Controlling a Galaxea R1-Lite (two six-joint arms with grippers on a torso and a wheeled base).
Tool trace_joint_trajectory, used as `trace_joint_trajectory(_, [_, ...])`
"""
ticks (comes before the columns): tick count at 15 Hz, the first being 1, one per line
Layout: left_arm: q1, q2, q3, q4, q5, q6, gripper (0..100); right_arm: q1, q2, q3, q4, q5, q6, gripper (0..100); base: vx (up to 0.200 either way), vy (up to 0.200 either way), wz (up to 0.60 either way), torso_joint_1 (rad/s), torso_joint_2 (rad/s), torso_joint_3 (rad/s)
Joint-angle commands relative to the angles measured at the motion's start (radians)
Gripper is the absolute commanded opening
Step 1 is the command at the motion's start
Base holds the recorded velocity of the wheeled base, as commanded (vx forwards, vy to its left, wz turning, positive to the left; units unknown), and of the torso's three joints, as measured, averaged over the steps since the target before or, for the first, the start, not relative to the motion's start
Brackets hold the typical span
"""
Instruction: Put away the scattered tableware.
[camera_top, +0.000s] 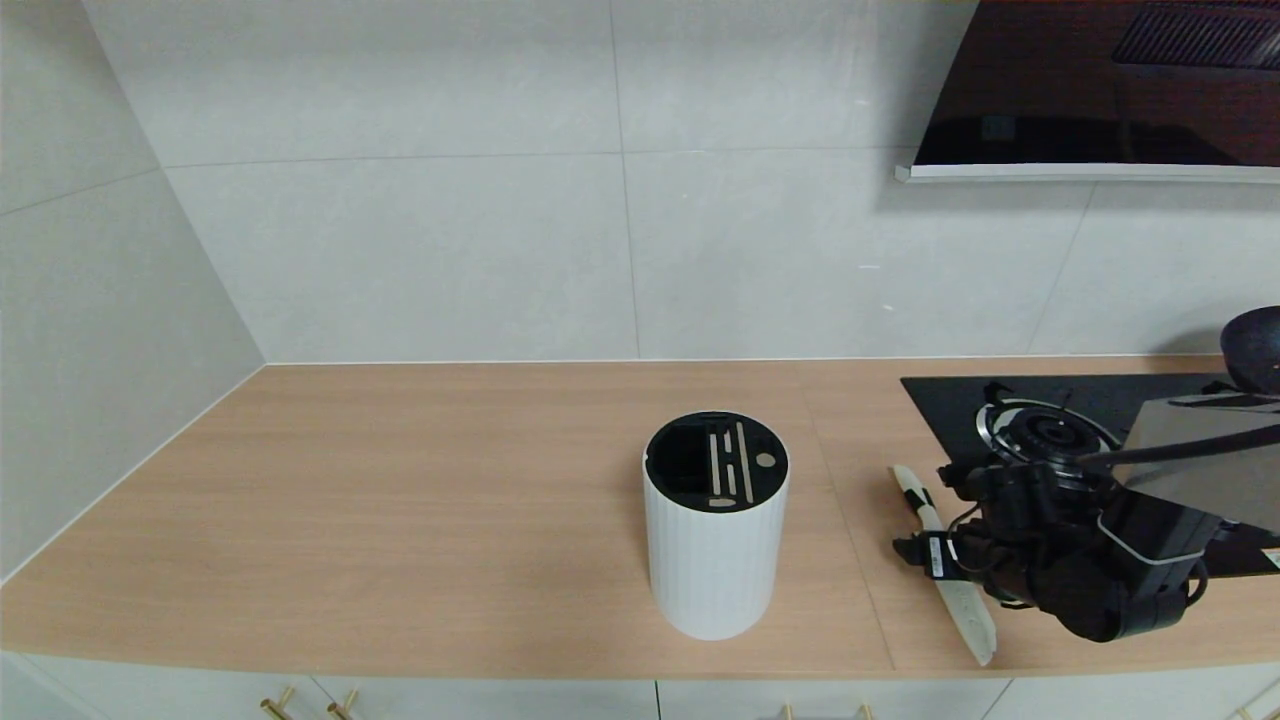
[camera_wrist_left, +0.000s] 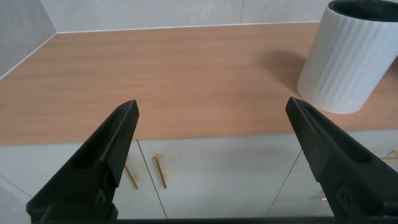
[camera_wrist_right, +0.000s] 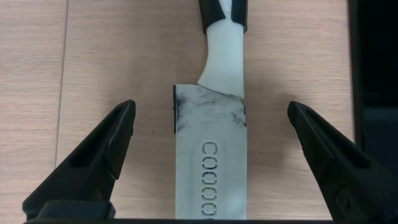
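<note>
No words, numbers or signs can be read. A row of stamped oval marks runs along the knife blade (camera_wrist_right: 208, 143) lying on the tabletop (camera_wrist_right: 112, 56); whether they are letters cannot be told.

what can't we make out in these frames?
- knife: in the head view its middle is hidden under the right tool; in the right wrist view the blade tip and handle end are cut off by the frame edges.
- white holder: in the head view the large slot is too dark to see inside; in the left wrist view the edge cuts off its top.
- dark round object: cut off by the head view's right edge, so unidentifiable.
</note>
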Motion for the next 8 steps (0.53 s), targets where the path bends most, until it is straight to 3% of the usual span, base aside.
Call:
trace_joint_trajectory(1, [0.000,0.000,0.000,0.000,-0.001,0.000,100,0.000,0.005,-0.002,0.000,0.000,-0.002,100,0.000,0.000,0.00,0.000,0.00,0.000])
trace_joint_trajectory(3, [0.000,0.000,0.000,0.001,-0.001,0.000,100,0.000,0.011,-0.007,0.000,0.000,0.000,100,0.000,0.000,0.00,0.000,0.00,0.000])
trace_joint_trajectory(4, [0.000,0.000,0.000,0.000,0.001,0.000,100,0.000,0.014,-0.008,0.000,0.000,0.000,0,0.000,0.000,0.00,0.000,0.00,0.000])
trace_joint_trajectory(8, [0.000,0.000,0.000,0.000,-0.001,0.000,100,0.002,0.028,-0.010,-0.007,-0.001,0.000,0,0.000,0.000,0.00,0.000,0.00,0.000])
